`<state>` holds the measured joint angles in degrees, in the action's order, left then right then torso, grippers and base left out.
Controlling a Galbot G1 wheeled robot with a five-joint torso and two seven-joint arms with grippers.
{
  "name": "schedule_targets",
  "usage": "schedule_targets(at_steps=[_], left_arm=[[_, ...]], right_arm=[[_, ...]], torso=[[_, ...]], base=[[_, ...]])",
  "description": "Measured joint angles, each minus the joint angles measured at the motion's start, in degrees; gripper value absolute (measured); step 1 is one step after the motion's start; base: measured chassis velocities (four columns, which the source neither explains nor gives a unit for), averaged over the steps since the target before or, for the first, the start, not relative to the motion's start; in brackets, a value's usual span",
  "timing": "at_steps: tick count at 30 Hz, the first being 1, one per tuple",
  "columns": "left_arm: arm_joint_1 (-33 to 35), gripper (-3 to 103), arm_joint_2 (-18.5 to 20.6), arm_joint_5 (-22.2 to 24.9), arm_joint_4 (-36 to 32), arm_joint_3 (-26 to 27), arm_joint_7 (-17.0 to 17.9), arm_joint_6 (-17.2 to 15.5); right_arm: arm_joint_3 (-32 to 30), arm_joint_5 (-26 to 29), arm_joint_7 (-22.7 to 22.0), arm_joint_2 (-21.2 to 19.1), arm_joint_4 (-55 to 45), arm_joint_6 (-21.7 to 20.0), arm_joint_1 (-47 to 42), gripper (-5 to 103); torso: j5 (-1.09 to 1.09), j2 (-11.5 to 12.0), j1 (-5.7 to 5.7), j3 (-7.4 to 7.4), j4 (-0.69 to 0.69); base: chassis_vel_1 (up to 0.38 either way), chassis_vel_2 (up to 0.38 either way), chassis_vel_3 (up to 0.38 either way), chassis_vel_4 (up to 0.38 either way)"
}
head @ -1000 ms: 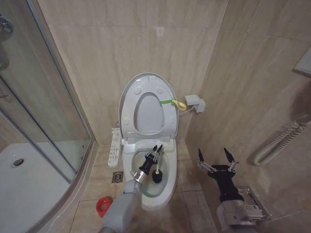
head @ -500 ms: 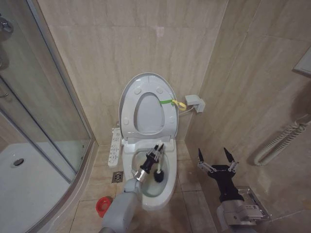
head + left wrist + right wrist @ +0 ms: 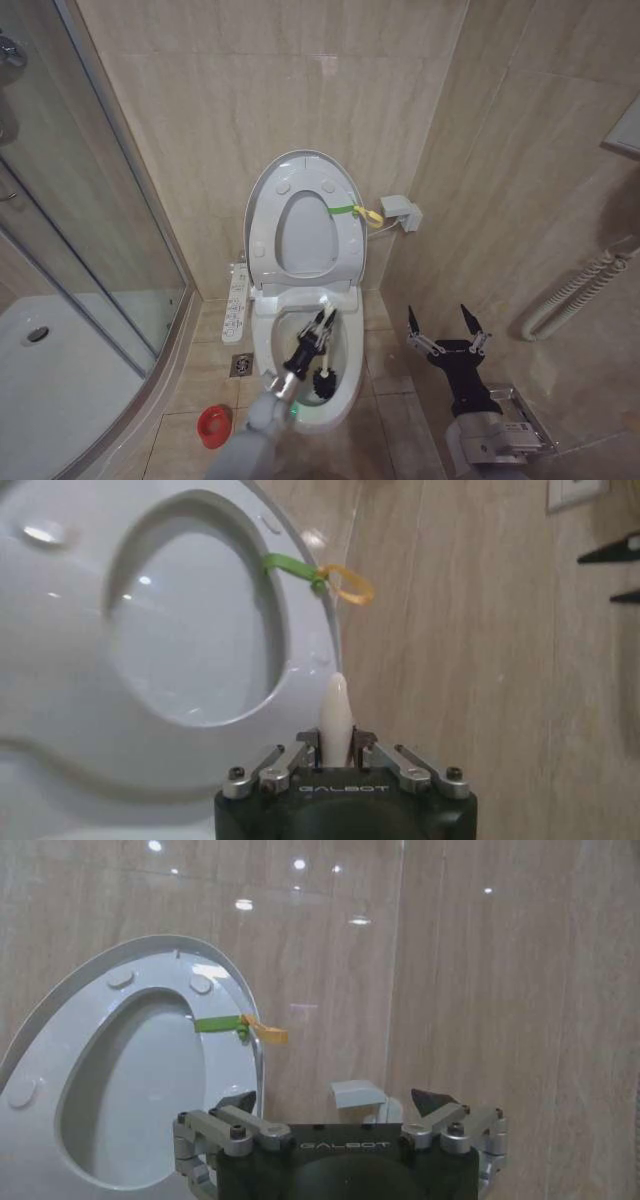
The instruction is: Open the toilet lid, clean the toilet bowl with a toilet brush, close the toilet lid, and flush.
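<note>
**Gloss on plastic, ceramic and tile**

You see the toilet lid (image 3: 300, 205) in smooth glossy white plastic, the toilet bowl (image 3: 343, 390) in shiny glazed ceramic, the wall tiles (image 3: 250, 90) polished and reflective, the left gripper (image 3: 322, 322) in matt black with metal screws

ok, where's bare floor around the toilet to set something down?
Free: tiles between toilet bowl and right gripper. Left of the bowl is tight: drain, red cup holder, shower rim. Bowl itself is crowded: left gripper holds the toilet brush there.
</note>
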<state>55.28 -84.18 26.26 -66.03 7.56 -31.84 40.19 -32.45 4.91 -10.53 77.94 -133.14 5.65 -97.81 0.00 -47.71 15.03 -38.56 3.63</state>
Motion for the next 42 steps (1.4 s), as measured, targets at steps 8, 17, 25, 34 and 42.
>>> schedule_targets(at_steps=[8, 17, 25, 34, 42], left_arm=[[4.24, 21, 4.67, -0.36, -6.22, 2.94, 1.37, -0.63], [8.27, 21, 7.41, -0.32, -11.12, 6.89, 2.66, -0.96], [11.29, 21, 9.53, 0.44, -12.72, 9.06, 2.95, -1.06], [11.83, 21, 9.99, 2.18, -14.11, 9.57, 3.78, -1.91], [11.57, 21, 9.79, 2.73, -12.68, 9.34, 4.07, -2.1]], right_arm=[[0.0, 0.0, 0.0, 0.0, 0.0, 0.0, 0.0, 100], [0.0, 0.0, 0.0, 0.0, 0.0, 0.0, 0.0, 100], [0.0, 0.0, 0.0, 0.0, 0.0, 0.0, 0.0, 100], [0.0, 0.0, 0.0, 0.0, 0.0, 0.0, 0.0, 100], [0.0, 0.0, 0.0, 0.0, 0.0, 0.0, 0.0, 100]], torso=[[-0.01, 0.0, 0.0, 0.0, 0.02], [-0.01, 0.0, 0.0, 0.0, 0.02], [0.0, 0.0, 0.0, 0.0, 0.01], [0.0, 0.0, 0.0, 0.0, 0.02], [0.0, 0.0, 0.0, 0.0, 0.02]], base=[[0.0, 0.0, 0.0, 0.0], [0.0, 0.0, 0.0, 0.0], [0.0, 0.0, 0.0, 0.0], [0.0, 0.0, 0.0, 0.0], [0.0, 0.0, 0.0, 0.0]])
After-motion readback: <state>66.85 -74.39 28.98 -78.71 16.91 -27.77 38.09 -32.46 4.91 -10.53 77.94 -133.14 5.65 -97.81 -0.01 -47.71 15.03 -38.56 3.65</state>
